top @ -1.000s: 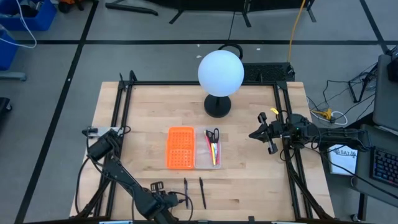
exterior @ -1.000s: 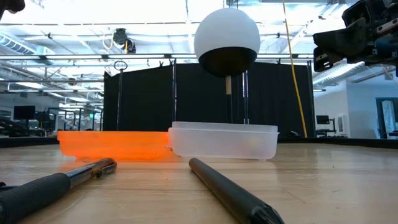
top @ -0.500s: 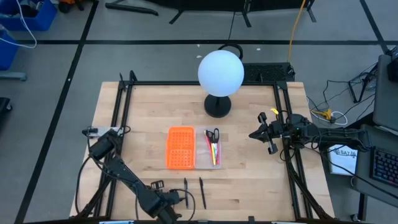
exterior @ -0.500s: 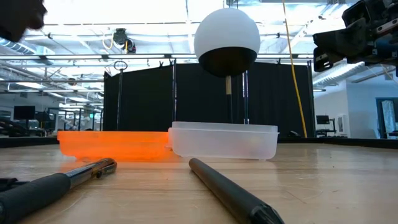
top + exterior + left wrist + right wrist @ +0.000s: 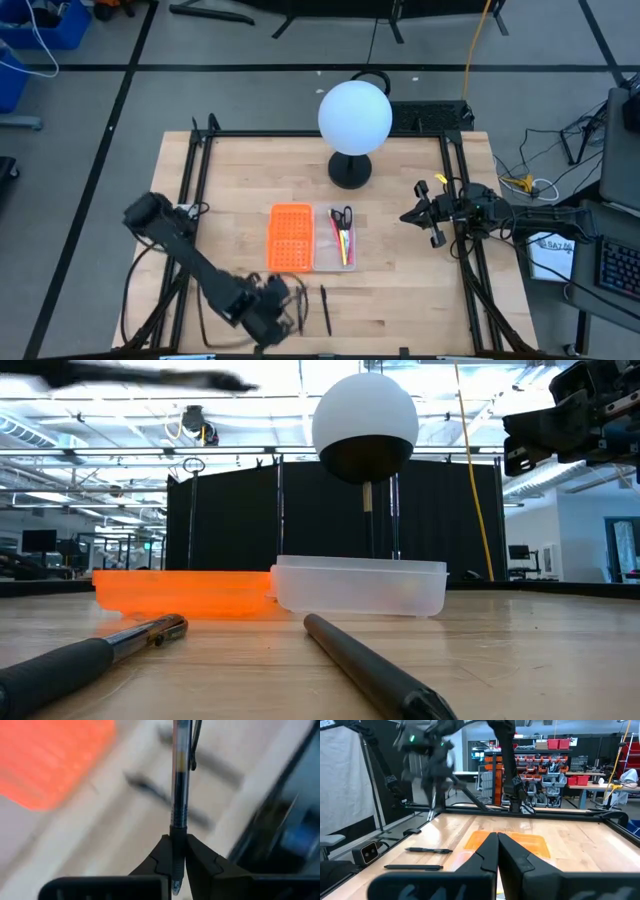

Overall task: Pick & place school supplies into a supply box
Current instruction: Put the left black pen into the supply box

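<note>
Left gripper (image 5: pixel 177 840) is clenched on a clear-barrelled pen (image 5: pixel 179 785) with a dark clip. I see the barrel pinched between the two fingers near its writing end, the tip poking out just behind them and the rest of the pen running straight out ahead of the jaws. In the high view this gripper (image 5: pixel 282 300) sits over the near edge of the table (image 5: pixel 400 300), in front of the orange perforated rectangle (image 5: pixel 290 237). It is lifted clear of the wood and blurred, so I cannot make out the pen there. Two more dark pens lie flat on the table near the front edge, apart from the jaws: one (image 5: pixel 370 672) angled in front of the supply box (image 5: pixel 360 588), the other (image 5: pixel 90 657) to its left. The box is the clear tray (image 5: pixel 341 262) touching the right side of the orange rectangle. It holds the small scissors (image 5: pixel 342 216) at the far end and pink, yellow and red pens (image 5: pixel 345 243) lying lengthwise. Right gripper (image 5: pixel 432 215) hangs at the right side of the table, well apart from the box, fingers (image 5: pixel 512 851) pressed together on nothing. A white globe lamp (image 5: pixel 354 117) stands behind the box.
</note>
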Robot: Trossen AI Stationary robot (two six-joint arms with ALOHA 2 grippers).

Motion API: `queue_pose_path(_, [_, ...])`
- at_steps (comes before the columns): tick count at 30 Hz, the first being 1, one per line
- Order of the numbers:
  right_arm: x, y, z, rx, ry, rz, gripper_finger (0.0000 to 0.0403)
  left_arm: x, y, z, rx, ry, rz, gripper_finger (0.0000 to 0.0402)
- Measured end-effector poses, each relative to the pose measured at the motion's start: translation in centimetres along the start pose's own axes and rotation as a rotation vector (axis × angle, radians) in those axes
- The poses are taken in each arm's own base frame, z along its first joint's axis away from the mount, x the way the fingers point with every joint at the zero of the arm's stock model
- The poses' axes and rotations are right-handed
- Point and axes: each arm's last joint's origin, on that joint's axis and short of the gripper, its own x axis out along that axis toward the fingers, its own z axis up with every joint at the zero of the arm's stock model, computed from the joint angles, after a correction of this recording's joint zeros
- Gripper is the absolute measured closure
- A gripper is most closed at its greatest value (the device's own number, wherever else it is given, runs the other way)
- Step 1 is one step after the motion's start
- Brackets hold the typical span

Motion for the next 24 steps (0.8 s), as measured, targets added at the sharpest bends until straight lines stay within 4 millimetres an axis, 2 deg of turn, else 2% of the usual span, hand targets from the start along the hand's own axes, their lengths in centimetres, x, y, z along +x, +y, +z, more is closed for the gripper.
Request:
queue_pose_path(4, [0.0,0.0,0.0,-0.003,0.0,0.0,0.0403,-2.9,0.9,3.2,-0.214,-0.176,-0.07,0.0369])
queue_pose_path(9, [0.0,0.0,-0.2,0.003,0.017,-0.001,0.0403,-2.0,1.7,7.3,-0.345,-0.22,-0.098,0.0368])
queue_pose_path(12, [0.0,0.0,-0.4,-0.004,0.038,-0.001,0.0403,0.0,2.0,10.1,-0.406,-0.226,-0.129,0.0368])
queue_pose_path(17, [0.0,0.0,-0.6,0.008,0.054,-0.001,0.0403,4.7,2.2,14.1,-0.445,-0.205,-0.212,0.0368])
queue_pose_path(21, [0.0,0.0,-0.5,0.018,0.053,-0.001,0.0403,8.7,2.6,15.4,-0.507,-0.162,-0.214,0.0368])
queue_pose_path(24, [0.1,0.0,-0.6,0.039,0.062,-0.001,0.0403,10.2,3.2,15.8,-0.539,-0.163,-0.179,0.0368])
